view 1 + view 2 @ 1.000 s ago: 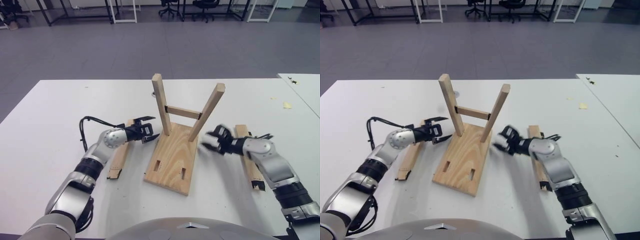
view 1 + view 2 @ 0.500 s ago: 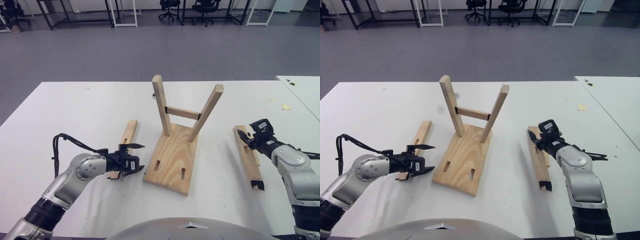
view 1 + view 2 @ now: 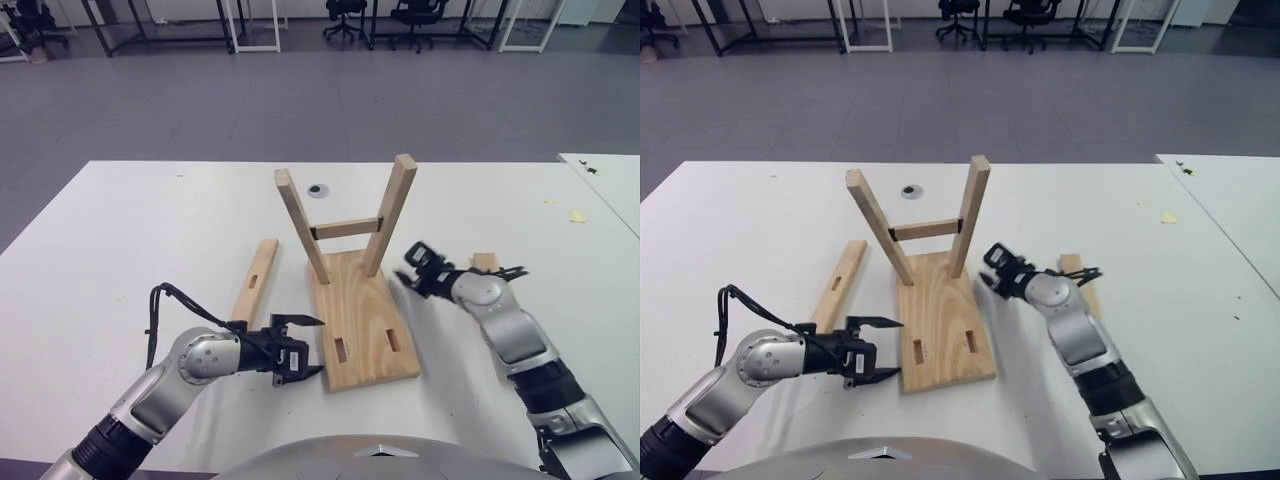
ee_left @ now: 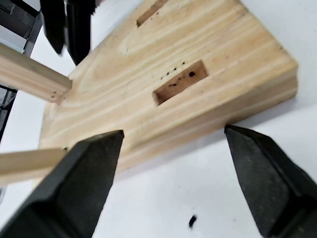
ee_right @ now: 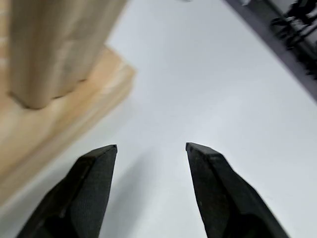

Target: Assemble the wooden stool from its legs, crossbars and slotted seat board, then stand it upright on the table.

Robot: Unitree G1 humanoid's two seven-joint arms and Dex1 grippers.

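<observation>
Left end effector (image 3: 315,347) spread wide, empty, at near-left corner of seat board (image 3: 362,300), flat on worktop (image 3: 120,230). Loose leg (image 3: 256,280) just left and beyond, long axis near-to-far; left arm nearer. Right end effector (image 3: 408,268) parted, empty, beside board's right edge.

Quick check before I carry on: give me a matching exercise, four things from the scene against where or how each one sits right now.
Things:
1. crossbar
2. left gripper
3. right gripper
4. loose leg

States:
A. jaws open at the seat board's near left corner
B. lying flat on the table, left of the board
C. horizontal, held up between the two upright legs
D. jaws open by the board's right edge, at its far end

Pairs: 1-C, 2-A, 3-D, 4-B
</observation>
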